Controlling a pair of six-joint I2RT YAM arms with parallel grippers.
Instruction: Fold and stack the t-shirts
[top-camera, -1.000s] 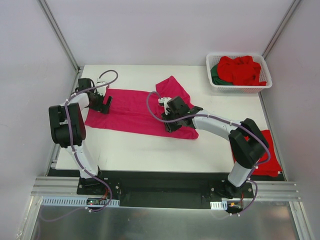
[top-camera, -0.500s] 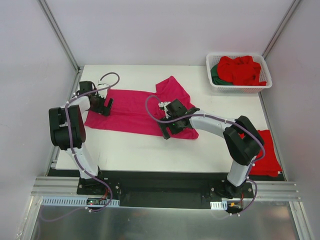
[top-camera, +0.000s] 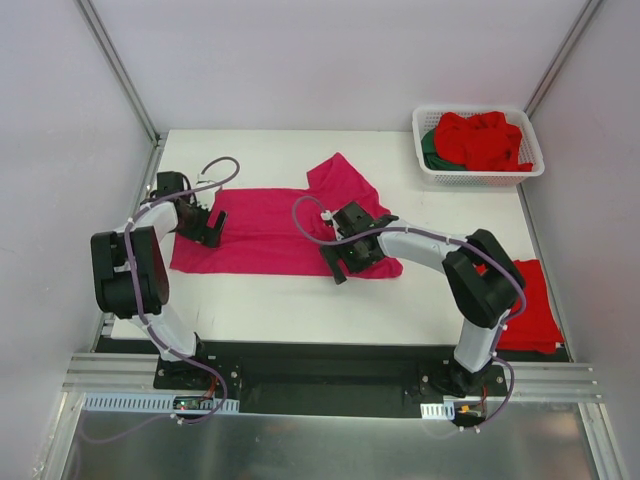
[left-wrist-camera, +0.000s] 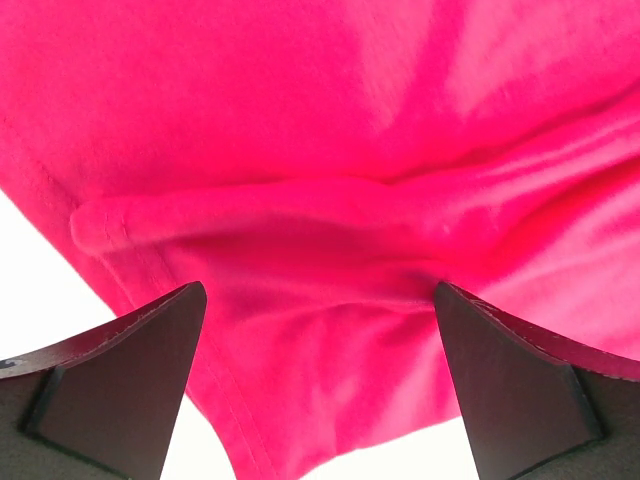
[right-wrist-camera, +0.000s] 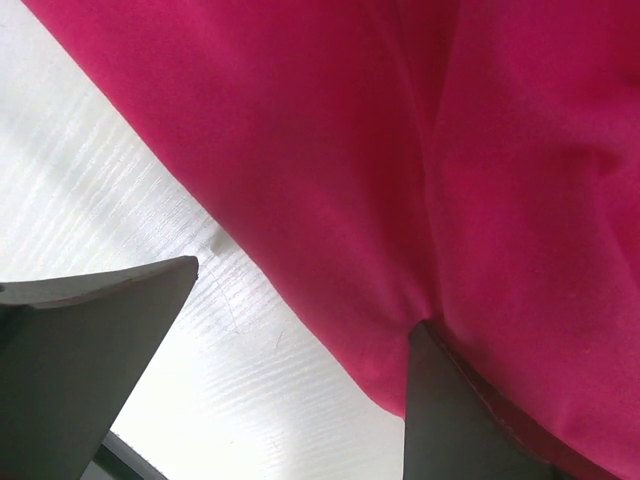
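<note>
A white table (top-camera: 300, 300) between grey walls carries a magenta-pink t-shirt (top-camera: 265, 225), spread across its middle. From above, the left gripper (top-camera: 210, 228) sits at the shirt's left end and the right gripper (top-camera: 340, 262) at its near right edge. Left wrist: jaws spread wide, gripping nothing, a cloth fold lying between them. Right wrist: jaws wide apart and empty, one finger (right-wrist-camera: 470, 420) touching the hem.

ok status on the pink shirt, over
Left gripper open at left end of magenta t-shirt. Right gripper open at its near edge. Shirt flat, right part bunched. Basket apart, far right.
</note>
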